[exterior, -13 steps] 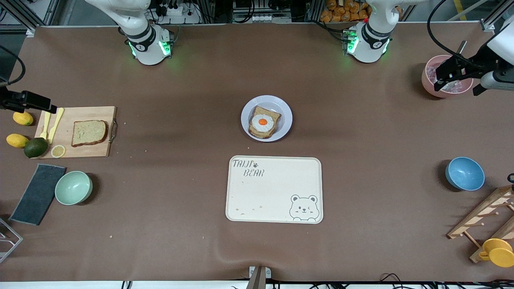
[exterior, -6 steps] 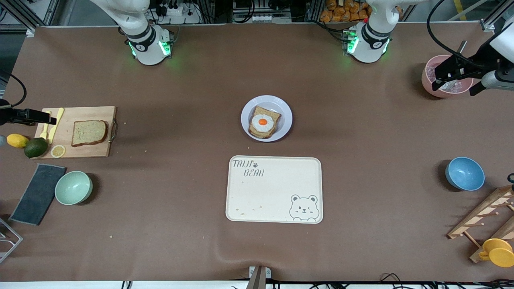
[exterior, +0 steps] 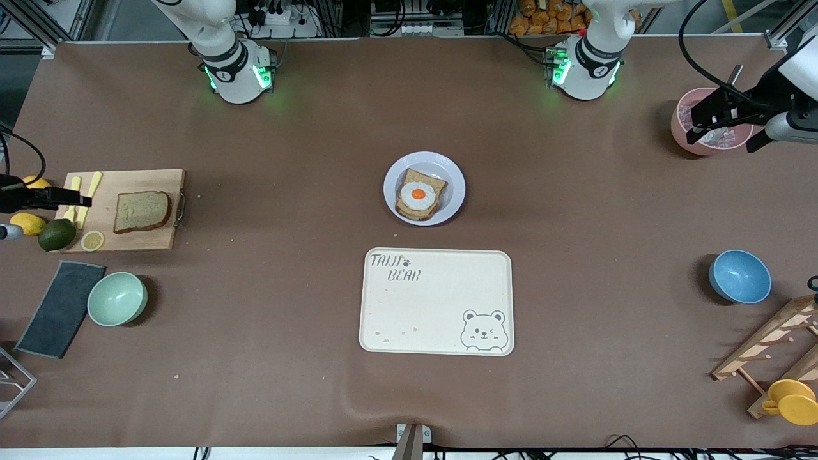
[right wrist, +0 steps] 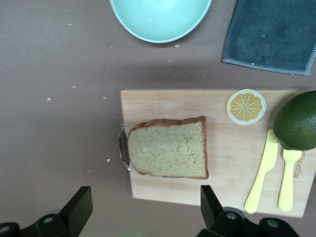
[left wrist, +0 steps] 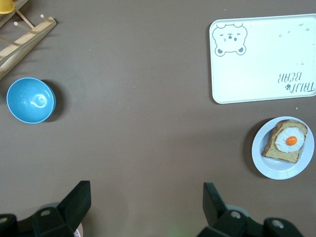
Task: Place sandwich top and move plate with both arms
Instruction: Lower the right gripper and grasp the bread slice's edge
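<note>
reaching for sandwich top (right wrist: 168, 148) | right gripper (right wrist: 140, 210) fingers released over cutting board (right wrist: 163, 103) edge | lower squarely, pinch crust | left gripper (left wrist: 145, 207) released (waiting over pink cup (exterior: 687, 137))

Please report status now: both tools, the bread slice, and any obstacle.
Right tool open over cutting board edge. Left tool open over pink bowl, waiting. Sandwich top untouched on board; plate holds egg slice. No obstacle seen.

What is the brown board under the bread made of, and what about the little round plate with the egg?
The rectangular cutting board looks like pale wood: grain lines show, and the finish is matte. The small round lavender-white plate looks like smooth glazed ceramic or hard plastic; its raised rim has a faint sheen, so I cannot tell which. The speckled wholegrain bread slice on the board looks soft and crumbly.
</note>
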You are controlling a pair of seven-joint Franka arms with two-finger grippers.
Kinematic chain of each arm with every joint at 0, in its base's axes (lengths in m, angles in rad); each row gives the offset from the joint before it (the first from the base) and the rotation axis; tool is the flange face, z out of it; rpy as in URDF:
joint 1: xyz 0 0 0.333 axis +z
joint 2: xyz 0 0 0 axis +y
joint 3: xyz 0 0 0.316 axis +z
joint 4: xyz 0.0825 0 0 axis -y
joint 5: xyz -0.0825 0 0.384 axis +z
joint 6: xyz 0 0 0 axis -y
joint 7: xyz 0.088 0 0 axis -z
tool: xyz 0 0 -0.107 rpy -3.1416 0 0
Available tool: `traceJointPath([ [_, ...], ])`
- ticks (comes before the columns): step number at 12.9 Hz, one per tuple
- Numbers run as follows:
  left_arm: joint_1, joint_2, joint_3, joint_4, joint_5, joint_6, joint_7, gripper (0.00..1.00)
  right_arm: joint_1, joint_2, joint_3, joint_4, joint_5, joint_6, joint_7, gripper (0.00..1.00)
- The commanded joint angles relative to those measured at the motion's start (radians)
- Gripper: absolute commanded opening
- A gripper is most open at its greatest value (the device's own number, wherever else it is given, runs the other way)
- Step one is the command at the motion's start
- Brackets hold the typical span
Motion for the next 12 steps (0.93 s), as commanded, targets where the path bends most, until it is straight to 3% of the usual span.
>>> traceJointPath([
  [1, 0.004, -0.003, -0.003, 0.001, -0.019, -0.007, -0.014, 1.0, -0.055, 0.011, 0.019, -0.098, 0.039, 0.124, -0.101, 0.94],
  [5, 0.004, -0.003, -0.003, -0.005, -0.019, -0.007, -0.014, 1.0, -0.104, 0.086, 0.019, -0.092, 0.096, 0.136, -0.193, 0.93],
  [12, 0.002, 0.003, -0.008, -0.005, -0.019, -0.005, -0.014, 1.0, -0.134, 0.18, 0.019, -0.09, 0.099, 0.196, -0.28, 0.87],
])
